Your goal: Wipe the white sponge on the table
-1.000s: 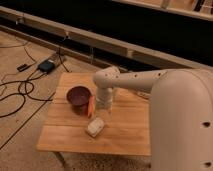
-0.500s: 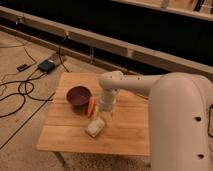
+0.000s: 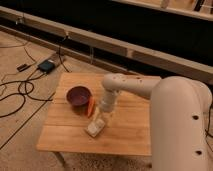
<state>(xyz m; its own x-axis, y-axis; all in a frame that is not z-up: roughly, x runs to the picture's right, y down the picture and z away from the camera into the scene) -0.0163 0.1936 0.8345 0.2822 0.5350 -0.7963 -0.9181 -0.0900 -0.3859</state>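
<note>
While bent over the light-wood plank table, rests pale gripper on off-white rectangular soft sponge — partly open — beside orange carrot.

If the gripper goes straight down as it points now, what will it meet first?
Probably the sponge, which lies just below the gripper on the table, beside the carrot; depth is hard to judge.

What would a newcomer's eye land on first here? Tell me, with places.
The bulky white arm fills the right side, reaching down over the light-wood table. Its tool is right over the white sponge near the table's front middle. Just behind and to the left, a purple bowl sits beside an orange carrot.
</note>
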